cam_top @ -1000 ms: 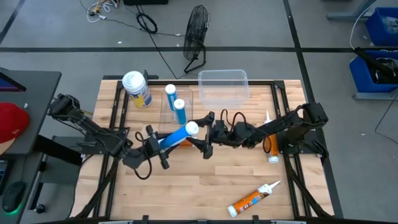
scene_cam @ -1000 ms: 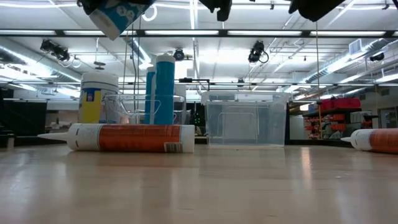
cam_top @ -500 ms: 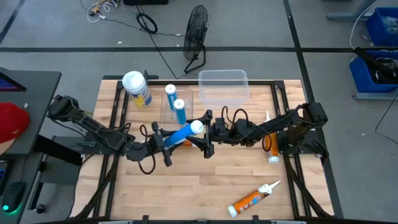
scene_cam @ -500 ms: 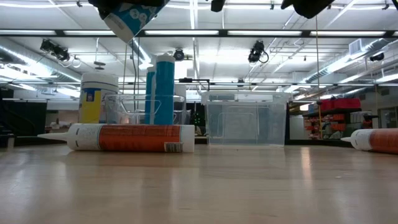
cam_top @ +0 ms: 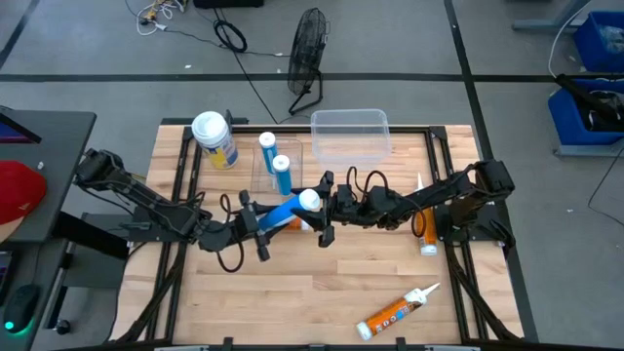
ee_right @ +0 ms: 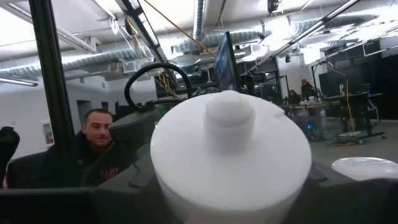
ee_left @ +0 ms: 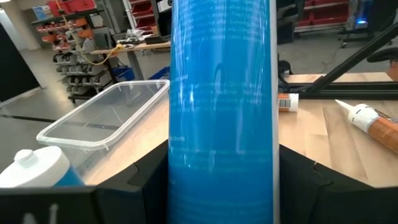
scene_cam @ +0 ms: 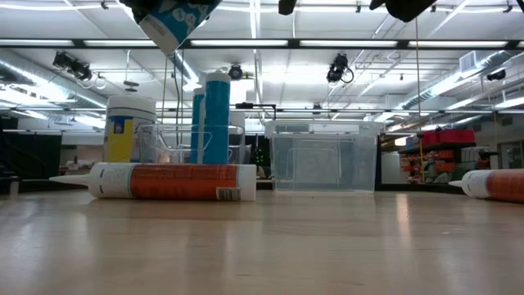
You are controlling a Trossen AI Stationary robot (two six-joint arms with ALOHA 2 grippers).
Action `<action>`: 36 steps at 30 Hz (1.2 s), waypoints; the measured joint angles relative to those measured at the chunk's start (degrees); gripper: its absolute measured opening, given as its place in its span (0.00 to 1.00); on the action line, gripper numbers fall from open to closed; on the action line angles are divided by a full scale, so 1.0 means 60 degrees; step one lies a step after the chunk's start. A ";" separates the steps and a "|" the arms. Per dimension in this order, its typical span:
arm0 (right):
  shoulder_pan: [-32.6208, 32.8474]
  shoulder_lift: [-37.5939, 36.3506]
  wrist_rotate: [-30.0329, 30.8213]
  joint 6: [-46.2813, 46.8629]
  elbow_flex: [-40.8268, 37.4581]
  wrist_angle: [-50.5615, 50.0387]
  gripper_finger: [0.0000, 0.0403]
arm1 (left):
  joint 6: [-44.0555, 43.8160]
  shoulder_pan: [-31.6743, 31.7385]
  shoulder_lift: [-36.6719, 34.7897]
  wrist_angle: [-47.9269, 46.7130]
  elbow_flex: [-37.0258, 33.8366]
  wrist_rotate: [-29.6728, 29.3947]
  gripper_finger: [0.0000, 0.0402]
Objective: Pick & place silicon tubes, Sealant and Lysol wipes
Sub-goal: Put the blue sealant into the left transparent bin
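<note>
A blue silicone tube [cam_top: 283, 211] with a white cap hangs above the table's middle, between my two grippers; the low view shows its end [scene_cam: 173, 20] high up. My left gripper [cam_top: 255, 222] is shut on its tail end and my right gripper [cam_top: 320, 208] on its cap end. The Lysol wipes canister [cam_top: 214, 139] stands on its base at the far left. Two more blue tubes [cam_top: 274, 161] stand upright in a clear holder. One orange sealant tube [scene_cam: 172, 181] lies on its side under the held tube. My left gripper pinches the tube's blue body [ee_left: 222, 155] near its tail end between the two fingers [ee_left: 140, 193]. It comes roughly level from the table's left, and the tube stands up across the fingers, leaning toward my right gripper. The tube is lifted clear. My right gripper has the white cap end [ee_right: 230, 149] between its two fingers [ee_right: 127, 180], one on each side of the cap's rim. It comes from the table's right, facing the cap end-on. The tube stays clear of the table.
A clear plastic box [cam_top: 349, 134] stands at the far middle. Two further sealant tubes lie at the right [cam_top: 426, 224] and near the front edge [cam_top: 395, 312]. A person [ee_right: 96, 146] sits beyond the table.
My left gripper has swung the blue tube a little toward the table's right, bringing its cap between my right gripper's fingers. My right gripper has shut on the cap.
</note>
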 joint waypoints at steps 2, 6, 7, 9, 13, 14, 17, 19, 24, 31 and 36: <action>0.0002 -0.0004 0.0003 0.0007 0.0000 -0.0064 0.51 | 0.0000 0.0000 0.0000 -0.0007 0.0000 0.0021 0.54; 0.0004 -0.0015 -0.0058 0.0127 0.0018 -0.0468 0.51 | 0.0060 0.0006 0.0007 0.0025 -0.0006 0.0195 0.63; 0.0004 0.0001 -0.0060 0.0148 0.0012 -0.0664 0.51 | 0.0053 0.0018 0.0007 0.0116 0.0001 0.0231 0.67; -0.0011 0.0047 -0.0058 0.0182 -0.0020 -0.1126 0.51 | 0.0047 0.0032 0.0000 0.0236 0.0015 0.0311 0.74; -0.0025 0.0033 0.0083 0.0295 -0.0025 -0.1372 0.51 | 0.0054 0.0130 -0.0016 0.0769 0.0022 0.0756 0.79; -0.0029 0.0033 0.0098 0.0299 -0.0025 -0.1408 0.51 | 0.0042 0.0210 -0.0018 0.0783 0.0022 0.0959 0.79; -0.0047 0.0033 -0.0038 0.0314 -0.0025 -0.1555 0.51 | -0.0068 0.0538 -0.0015 0.0805 0.0022 0.1651 0.78; -0.0072 0.0033 -0.0061 0.0322 0.0083 -0.1864 0.51 | -0.0341 0.0842 -0.0015 0.0778 0.0022 0.2405 0.76; -0.0135 0.0033 -0.0046 0.0443 0.1016 -0.4023 0.51 | -0.1010 0.1583 -0.0009 0.0683 0.0018 0.4124 0.75; -0.0135 0.0015 0.0000 0.0107 0.2021 -0.5652 0.51 | -0.1144 0.1968 -0.0007 0.0658 0.0018 0.4681 0.74; -0.0135 0.0015 0.0061 0.0116 0.2047 -0.5951 0.51 | -0.1089 0.1934 -0.0007 0.0658 0.0017 0.4702 0.68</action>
